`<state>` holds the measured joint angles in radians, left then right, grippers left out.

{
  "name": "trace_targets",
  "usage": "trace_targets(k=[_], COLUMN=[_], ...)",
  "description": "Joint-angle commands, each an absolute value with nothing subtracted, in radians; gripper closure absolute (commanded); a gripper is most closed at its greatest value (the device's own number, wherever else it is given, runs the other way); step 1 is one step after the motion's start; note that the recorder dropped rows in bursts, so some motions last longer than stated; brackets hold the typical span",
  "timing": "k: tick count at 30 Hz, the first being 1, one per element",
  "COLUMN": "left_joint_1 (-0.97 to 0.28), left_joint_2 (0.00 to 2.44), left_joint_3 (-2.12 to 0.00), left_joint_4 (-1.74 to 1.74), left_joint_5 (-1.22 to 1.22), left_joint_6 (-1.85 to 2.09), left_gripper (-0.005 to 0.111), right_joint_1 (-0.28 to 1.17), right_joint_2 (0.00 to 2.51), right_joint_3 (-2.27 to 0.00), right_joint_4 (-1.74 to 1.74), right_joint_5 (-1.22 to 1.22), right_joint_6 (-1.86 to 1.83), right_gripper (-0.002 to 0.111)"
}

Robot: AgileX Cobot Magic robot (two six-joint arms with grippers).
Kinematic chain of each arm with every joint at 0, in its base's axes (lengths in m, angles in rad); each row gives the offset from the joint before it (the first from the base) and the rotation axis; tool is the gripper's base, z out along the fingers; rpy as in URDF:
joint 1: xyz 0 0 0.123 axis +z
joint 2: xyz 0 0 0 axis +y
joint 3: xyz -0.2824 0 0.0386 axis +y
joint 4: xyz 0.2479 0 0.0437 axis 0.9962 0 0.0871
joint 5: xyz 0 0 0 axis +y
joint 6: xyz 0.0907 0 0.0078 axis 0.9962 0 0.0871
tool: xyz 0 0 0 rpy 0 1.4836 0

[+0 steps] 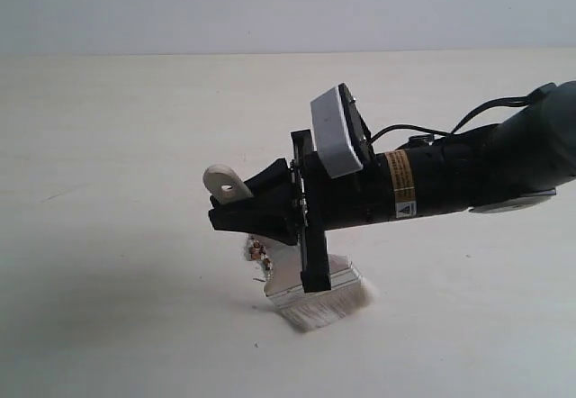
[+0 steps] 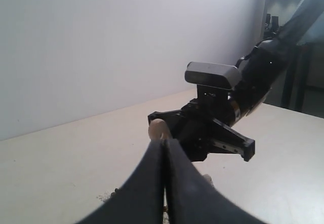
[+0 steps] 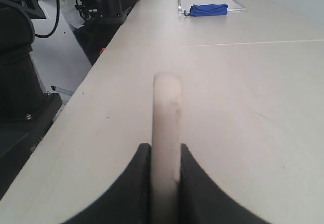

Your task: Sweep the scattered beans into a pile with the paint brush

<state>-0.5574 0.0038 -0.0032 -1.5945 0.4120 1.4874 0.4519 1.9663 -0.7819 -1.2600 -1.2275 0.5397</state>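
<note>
Wooden handle of the paint brush (image 1: 286, 283) is clamped in the right claw (image 1: 236, 207), jaws narrowly parted around it; bristles rest on the counter (image 1: 108, 236). Beans (image 1: 258, 254) lie clustered just beside the brush's metal ferrule. Left claw (image 2: 164, 183) is fully closed, empty.

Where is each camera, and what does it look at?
Exterior view: off the arms, facing the table; right gripper holds the paint brush.
Left wrist view: behind the shut left gripper, facing the right arm.
Right wrist view: behind the right gripper, looking along the table past the handle.
All three show the paint brush.
</note>
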Motion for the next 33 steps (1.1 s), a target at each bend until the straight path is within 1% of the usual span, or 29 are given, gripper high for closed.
trace_targets(k=[1, 11, 15, 21, 28, 32, 33], left_joint_1=[-0.558, -0.558, -0.558, -0.558, -0.558, -0.558, -0.558], left_joint_2=[0.000, 0.000, 0.000, 0.000, 0.000, 0.000, 0.000], left_joint_3=[0.000, 0.000, 0.000, 0.000, 0.000, 0.000, 0.000], left_joint_4=[-1.596, -1.596, -1.596, -1.596, -1.596, -1.596, -1.596], left_joint_5=[0.413, 0.413, 0.413, 0.413, 0.413, 0.413, 0.413], left_joint_6=[1.488, 1.488, 1.488, 1.488, 1.488, 1.488, 1.488], left_gripper=[0.107, 0.107, 0.107, 0.107, 0.107, 0.107, 0.107], right_joint_1=[0.454, 0.454, 0.454, 0.454, 0.454, 0.454, 0.454], right_joint_2=[2.000, 2.002, 1.940, 1.853, 1.848, 1.848, 1.848], right_joint_3=[-0.844, -0.945, -0.945, -0.945, -0.945, -0.945, -0.945], right_joint_4=[-1.255, -1.231, -1.231, -1.377, -1.608, -1.624, -1.624], right_joint_5=[-1.221, -1.221, -1.221, -1.221, -1.221, -1.221, -1.189], right_joint_6=[0.551, 0.583, 0.658, 0.807, 0.926, 0.929, 0.929], right_gripper=[0.108, 0.108, 0.108, 0.108, 0.108, 0.108, 0.108])
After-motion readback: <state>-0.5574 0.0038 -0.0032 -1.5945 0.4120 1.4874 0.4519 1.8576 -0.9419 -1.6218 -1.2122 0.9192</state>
